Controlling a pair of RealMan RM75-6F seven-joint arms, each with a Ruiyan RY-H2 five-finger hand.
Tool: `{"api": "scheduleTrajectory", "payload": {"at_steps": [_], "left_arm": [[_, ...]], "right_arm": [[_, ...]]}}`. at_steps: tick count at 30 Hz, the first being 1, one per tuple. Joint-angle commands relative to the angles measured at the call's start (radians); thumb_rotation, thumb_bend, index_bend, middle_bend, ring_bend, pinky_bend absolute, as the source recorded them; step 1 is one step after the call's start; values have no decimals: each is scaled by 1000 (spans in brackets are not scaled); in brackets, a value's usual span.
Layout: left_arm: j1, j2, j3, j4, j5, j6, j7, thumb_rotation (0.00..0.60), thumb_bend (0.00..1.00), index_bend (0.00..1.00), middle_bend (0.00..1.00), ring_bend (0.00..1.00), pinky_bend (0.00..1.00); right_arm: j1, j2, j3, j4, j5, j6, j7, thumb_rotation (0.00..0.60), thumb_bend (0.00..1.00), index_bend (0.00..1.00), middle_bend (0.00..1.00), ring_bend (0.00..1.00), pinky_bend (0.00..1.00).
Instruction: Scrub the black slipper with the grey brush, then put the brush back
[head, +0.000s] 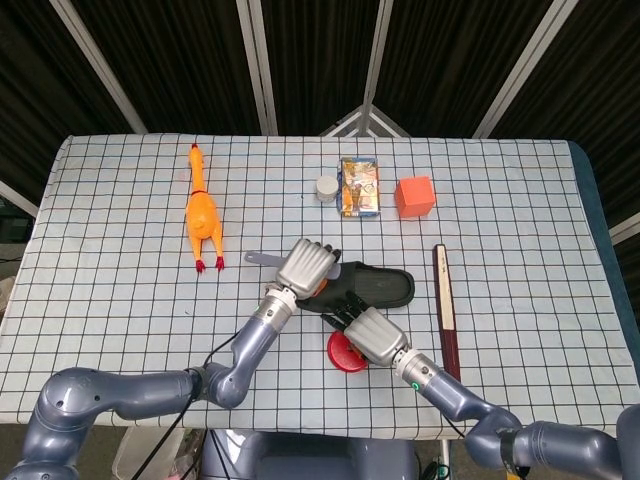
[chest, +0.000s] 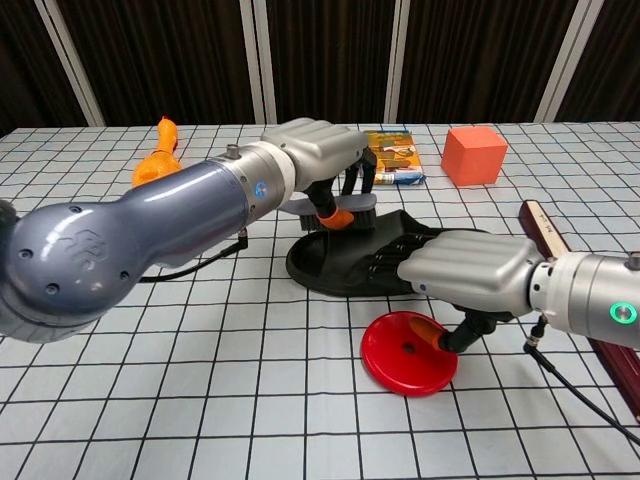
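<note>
Brush (chest: 345, 208), grey, light and stiff, is being gripped by its bristled head in left hand (chest: 318, 150) over the flexible black slipper (chest: 345, 262) lying mid-worktop (head: 120, 290), while right hand's (chest: 470, 270) fingers are pressing the slipper's strap.

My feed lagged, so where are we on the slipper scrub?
Done: the left hand holds the grey brush. In hand: the brush is at the black slipper, which the right hand steadies. Left: the scrubbing, then returning the brush.
</note>
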Motion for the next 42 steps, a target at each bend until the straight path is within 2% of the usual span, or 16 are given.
{"api": "scheduleTrajectory", "payload": {"at_steps": [1, 8, 15, 22, 26, 31, 37, 42], "left_arm": [[-18, -30, -1, 37, 15, -5, -31, 600, 582, 414, 560, 491, 526], [-45, -71, -4, 114, 78, -14, -124, 600, 582, 414, 557, 491, 526], [-47, -76, -2, 130, 132, 1, -190, 600, 583, 415, 558, 491, 526], [-50, -76, 0, 146, 125, -22, -205, 600, 597, 418, 554, 491, 526], [-37, -58, 7, 120, 113, -12, -185, 600, 608, 421, 561, 491, 526], [-5, 7, 22, 38, 65, -2, -123, 600, 596, 416, 553, 491, 519], [31, 86, 50, -63, -28, 0, -50, 600, 596, 419, 556, 491, 519], [32, 108, 58, -94, -93, 0, -11, 600, 595, 418, 556, 491, 519]], "right_arm": [[1, 3, -7, -2, 1, 8, 0, 600, 696, 0, 0, 0, 36], [16, 1, -12, -4, 11, 22, -2, 600, 696, 0, 0, 0, 36], [27, -2, -24, -5, 22, 25, -16, 600, 696, 0, 0, 0, 36], [37, -9, -29, -7, 44, 25, -32, 600, 696, 0, 0, 0, 36], [42, -10, -34, -9, 53, 26, -46, 600, 697, 0, 0, 0, 36], [46, -13, -40, -14, 67, 28, -54, 600, 696, 0, 0, 0, 36], [51, -18, -50, -21, 66, 39, -60, 600, 697, 0, 0, 0, 36], [53, -20, -55, -15, 71, 43, -52, 600, 697, 0, 0, 0, 36]]}}
